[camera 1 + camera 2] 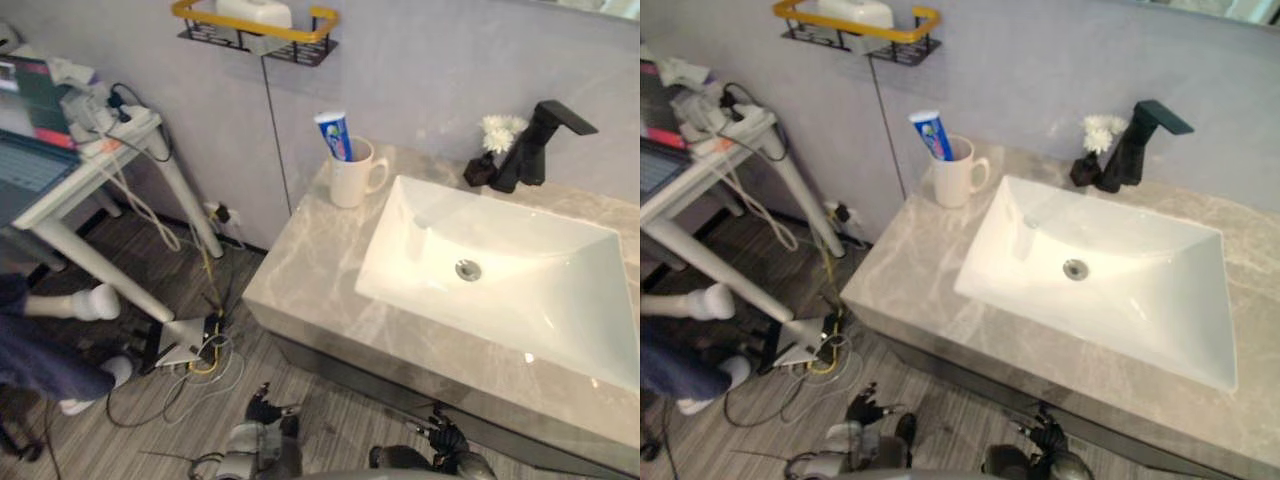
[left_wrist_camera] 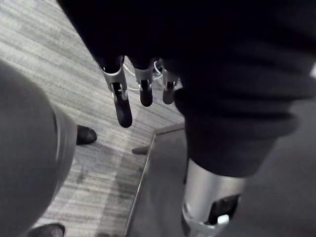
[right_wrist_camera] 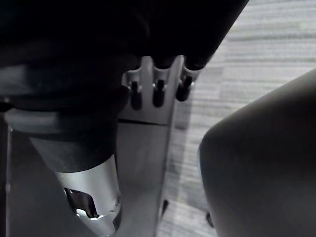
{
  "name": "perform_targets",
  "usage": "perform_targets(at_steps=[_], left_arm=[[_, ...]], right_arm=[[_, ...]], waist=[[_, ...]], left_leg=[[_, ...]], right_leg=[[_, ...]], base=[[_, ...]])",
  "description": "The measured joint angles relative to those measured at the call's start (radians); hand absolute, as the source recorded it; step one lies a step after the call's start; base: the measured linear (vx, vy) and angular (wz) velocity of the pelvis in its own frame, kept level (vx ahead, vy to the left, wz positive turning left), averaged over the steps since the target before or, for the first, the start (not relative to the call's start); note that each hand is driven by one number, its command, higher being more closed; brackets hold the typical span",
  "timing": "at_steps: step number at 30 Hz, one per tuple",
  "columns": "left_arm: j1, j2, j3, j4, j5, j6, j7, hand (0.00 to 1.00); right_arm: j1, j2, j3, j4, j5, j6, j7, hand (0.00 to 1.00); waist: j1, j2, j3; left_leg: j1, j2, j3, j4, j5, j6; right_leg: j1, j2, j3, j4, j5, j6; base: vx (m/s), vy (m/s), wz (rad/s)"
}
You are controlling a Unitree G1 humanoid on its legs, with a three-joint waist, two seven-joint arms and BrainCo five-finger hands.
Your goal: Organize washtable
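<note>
Toothpaste tube (image 1: 336, 135) is standing upright in a white mug (image 1: 350, 180), which is sitting at the back left corner of the marble surface (image 1: 300, 290), just beside the white basin (image 1: 590, 330). A black faucet (image 1: 545, 140) and a small flower vase (image 1: 485, 165) are sitting along the back edge. Left hand (image 2: 123, 98) and right hand (image 3: 158, 94) are hanging below the front edge, fingers relaxed, holding nothing.

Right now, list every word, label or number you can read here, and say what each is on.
No text can be read here.
Toothpaste tube standing in the mug: it has coloured print, too blurred to read.
Laptop on the left: the screen is lit, its content too small to read.
</note>
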Motion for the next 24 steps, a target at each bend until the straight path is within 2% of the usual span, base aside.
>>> perform_targets(at_steps=[1,2,5,6,7,8,10,11,12,13,14,17,20,22,24], left_arm=[[-0.003,-0.002,-0.006,0.0,0.0,0.001,0.0,0.0],[-0.017,-0.004,-0.013,-0.001,0.002,0.002,0.0,0.0],[-0.024,-0.003,-0.043,-0.002,0.004,0.003,0.0,0.0],[-0.024,-0.003,-0.047,-0.002,0.005,0.004,-0.001,0.0],[-0.03,-0.001,-0.047,0.0,0.005,0.008,-0.002,0.0],[-0.043,0.004,-0.061,0.015,0.005,0.009,-0.002,0.0],[-0.044,0.014,-0.086,0.021,0.006,0.009,-0.004,0.0],[-0.044,0.019,-0.096,0.022,0.006,0.009,-0.004,0.0],[-0.04,0.03,-0.123,0.023,0.009,0.009,-0.004,0.0],[-0.039,0.043,-0.137,0.023,0.015,0.009,-0.005,0.0],[-0.039,0.049,-0.146,0.023,0.016,0.009,-0.005,0.0],[-0.033,0.061,-0.153,0.025,0.025,0.008,-0.006,0.0],[-0.005,0.067,-0.151,0.024,0.024,0.008,-0.006,0.0],[0.01,0.067,-0.151,0.021,0.024,0.009,-0.007,0.0],[0.009,0.071,-0.152,0.014,0.023,0.009,-0.006,0.0]], right_arm=[[-0.002,0.007,-0.002,-0.005,0.003,0.0,-0.006,0.0],[-0.003,0.011,-0.004,-0.007,0.004,0.0,-0.01,0.0],[0.0,0.01,-0.045,-0.002,0.021,0.011,-0.022,0.0],[-0.003,0.006,-0.052,0.004,0.021,0.011,-0.021,0.0],[-0.009,0.002,-0.066,0.013,0.021,0.01,-0.02,0.0],[-0.01,0.003,-0.08,0.027,0.023,0.008,-0.02,0.0],[-0.01,0.005,-0.095,0.034,0.028,0.003,-0.016,0.0],[-0.01,0.005,-0.111,0.034,0.029,0.0,-0.014,0.0],[-0.013,0.014,-0.114,0.035,0.028,0.001,-0.015,0.0],[-0.014,0.013,-0.105,0.041,0.028,0.0,-0.015,0.0],[-0.016,0.012,-0.099,0.043,0.028,0.0,-0.015,0.0],[-0.025,0.004,-0.055,0.04,0.021,0.0,-0.017,0.0],[-0.036,0.002,-0.021,0.04,0.003,0.001,-0.016,0.0],[-0.036,0.003,0.011,0.039,-0.021,0.005,-0.015,0.0],[-0.034,0.006,0.017,0.039,-0.029,0.011,-0.007,0.0]], waist=[[-0.004,-0.012,0.004],[-0.013,-0.024,0.011],[-0.034,-0.023,0.01],[-0.037,-0.018,0.009],[-0.039,-0.003,0.006],[-0.045,-0.003,0.007],[-0.049,0.002,0.007],[-0.048,0.002,0.007],[-0.048,0.003,0.008],[-0.048,-0.008,0.001],[-0.048,-0.007,0.001],[-0.05,0.011,-0.008],[-0.042,0.007,-0.01],[-0.03,-0.015,-0.013],[-0.027,-0.039,-0.017]], left_leg=[[-0.003,0.03,0.069,-0.023,-0.027,0.043],[-0.029,0.058,0.179,0.042,-0.026,0.043],[-0.065,0.063,0.305,0.283,-0.03,0.047],[-0.057,0.066,0.322,0.308,-0.043,0.048],[-0.027,0.069,0.354,0.306,-0.092,0.038],[-0.005,0.075,0.398,0.294,-0.123,0.042],[0.023,0.078,0.48,0.233,-0.139,0.054],[0.035,0.068,0.485,0.199,-0.14,0.057],[0.047,0.034,0.481,0.143,-0.116,0.066],[0.063,0.005,0.476,0.092,-0.089,0.082],[0.067,-0.008,0.47,0.075,-0.08,0.085],[0.06,-0.046,0.448,0.028,-0.063,0.098],[0.063,-0.091,0.422,-0.005,-0.065,0.104],[0.064,-0.134,0.397,-0.019,-0.069,0.11],[0.066,-0.171,0.352,-0.011,-0.081,0.129]], right_leg=[[0.0,-0.011,-0.031,-0.017,0.01,-0.017],[-0.001,-0.035,-0.082,-0.032,0.027,-0.029],[0.002,-0.076,-0.211,-0.046,0.044,-0.044],[0.002,-0.077,-0.23,-0.054,0.051,-0.04],[0.001,-0.083,-0.267,-0.066,0.062,-0.034],[-0.001,-0.093,-0.302,-0.068,0.068,-0.025],[0.01,-0.102,-0.329,-0.079,0.079,-0.001],[0.017,-0.103,-0.329,-0.092,0.087,0.012],[0.024,-0.113,-0.326,-0.124,0.099,0.032],[0.038,-0.125,-0.324,-0.158,0.124,0.039],[0.043,-0.129,-0.324,-0.172,0.132,0.045],[0.045,-0.144,-0.325,-0.207,0.147,0.066],[0.045,-0.168,-0.323,-0.189,0.122,0.091],[0.03,-0.212,-0.322,-0.124,0.066,0.134],[0.034,-0.232,-0.31,-0.07,0.042,0.159]], base=[[-0.24,-0.168,1.1],[-0.17,-0.144,1.11],[-0.12,-0.099,1.33],[-0.08,0.017,1.06],[-0.08,0.082,0.96],[-0.12,0.133,0.91],[-0.11,0.155,0.58],[-0.1,0.169,0.4],[-0.1,0.15,0.3],[-0.12,0.184,0.27],[-0.11,0.14,0.27],[-0.08,0.123,0.31],[-0.02,0.096,0.32],[0.04,0.113,0.48],[0.17,0.067,0.74]])
